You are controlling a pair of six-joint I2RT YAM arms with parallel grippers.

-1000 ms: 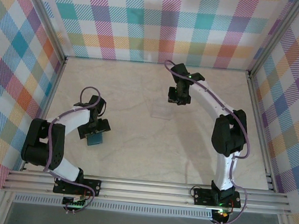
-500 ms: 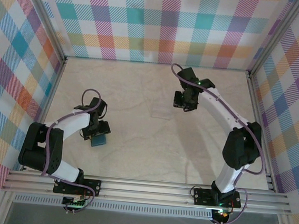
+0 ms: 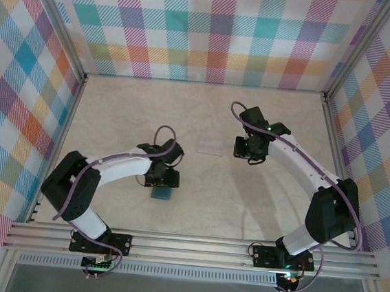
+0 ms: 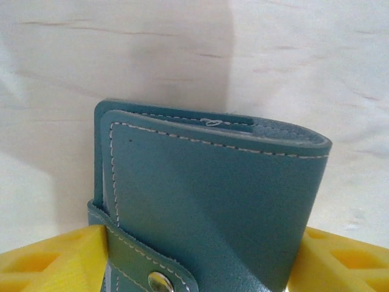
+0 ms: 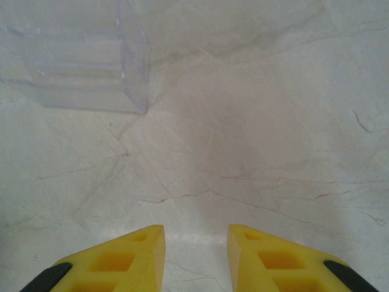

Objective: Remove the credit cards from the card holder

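**While the card holder is still snapped shut, the left arm brings it toward the middle**

Teal and book-like, the card holder (image 4: 213, 201) is pinched between the yellow fingers (image 4: 48, 261) of the left gripper (image 3: 162, 183), one pad on each side. Its snap tab (image 4: 146, 271) is fastened over the cover, so the credit cards are most likely still tucked inside. From above, the card holder sits at about 7 o'clock from the centre of the pale marbled tabletop (image 3: 244, 213), close to the surface. Whether it touches the tabletop cannot be told.

A second ago the left arm held it farther out, near 8 o'clock by the left wall. It has since swung the holder inward, toward the middle.

A clear plastic box (image 3: 209, 145) stands just past the centre at 12 o'clock. The right gripper (image 3: 250, 151) hangs at 3 o'clock from that box, its fingers (image 5: 121, 255) spread with nothing between them. It has drifted nearer over the last second, from farther back on the tabletop.

Both arms now face the middle, which suggests the holder is being brought where the free right fingers could undo the tab. Opening has not begun.
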